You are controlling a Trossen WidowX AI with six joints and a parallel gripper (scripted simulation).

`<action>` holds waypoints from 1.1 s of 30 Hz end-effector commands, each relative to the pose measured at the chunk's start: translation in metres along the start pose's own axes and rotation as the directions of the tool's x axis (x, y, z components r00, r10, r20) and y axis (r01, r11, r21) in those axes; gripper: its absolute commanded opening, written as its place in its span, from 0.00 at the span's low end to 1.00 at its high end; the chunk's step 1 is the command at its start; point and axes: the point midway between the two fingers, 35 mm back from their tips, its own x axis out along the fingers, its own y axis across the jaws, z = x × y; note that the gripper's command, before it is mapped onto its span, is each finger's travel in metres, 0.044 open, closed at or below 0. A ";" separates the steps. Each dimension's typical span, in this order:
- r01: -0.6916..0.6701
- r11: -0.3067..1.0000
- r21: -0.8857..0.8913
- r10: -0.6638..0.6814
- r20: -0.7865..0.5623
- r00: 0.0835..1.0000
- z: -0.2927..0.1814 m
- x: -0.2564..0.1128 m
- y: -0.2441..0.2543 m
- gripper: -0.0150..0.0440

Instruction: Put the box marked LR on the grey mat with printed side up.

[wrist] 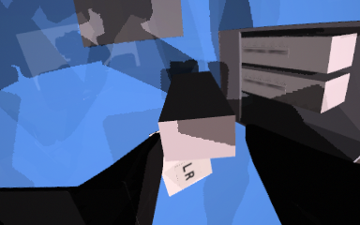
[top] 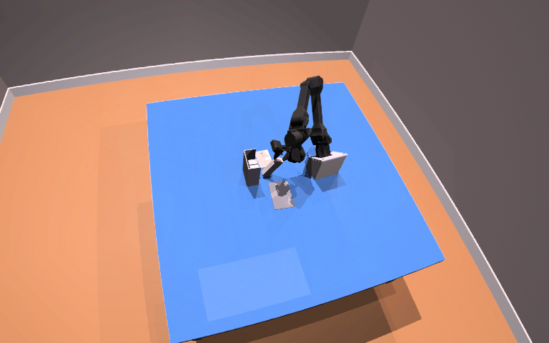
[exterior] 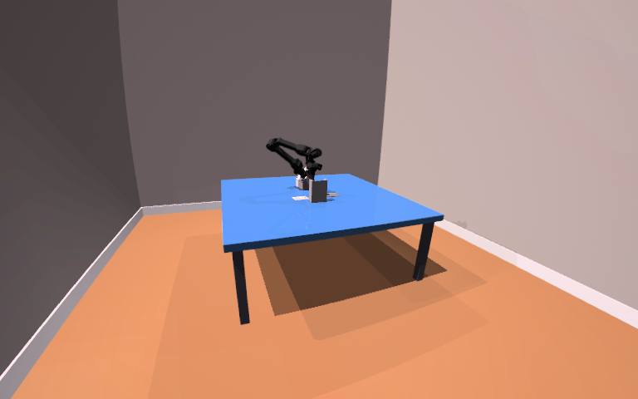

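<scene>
Pale rectangular box with one dark face (top: 273, 167) (wrist: 197, 137), out of the dark open-topped bin (top: 251, 176) (exterior: 317, 191) (wrist: 230, 56) and tilted beside it; black fingers (top: 277, 155) gripping the box; placing remains.

Surface: flat blue rectangular tabletop (top: 218, 226) (exterior: 272, 219) (wrist: 61, 155)
Upright: dark grey open bin (top: 251, 176) (exterior: 317, 191) (wrist: 230, 52)
Flat: grey rectangular mat (top: 282, 202) (exterior: 333, 194) (wrist: 168, 23); white printed card (top: 264, 158) (exterior: 301, 198) (wrist: 172, 186)

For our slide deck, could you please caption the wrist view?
Gripper holding a box, with two boxes in the bin.

Blue table (top: 226, 226) (exterior: 329, 207), orange floor (top: 60, 181) (exterior: 117, 329), grey walls (top: 181, 36) (exterior: 253, 94), pale skirting (top: 181, 69) (exterior: 564, 277)
</scene>
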 end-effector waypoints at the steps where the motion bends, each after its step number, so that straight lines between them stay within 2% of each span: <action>1: -0.017 1.000 0.000 0.017 0.001 1.000 0.001 0.001 -0.002 0.66; 33: -0.384 0.924 -0.001 0.384 -0.001 0.924 0.001 0.021 -0.053 0.66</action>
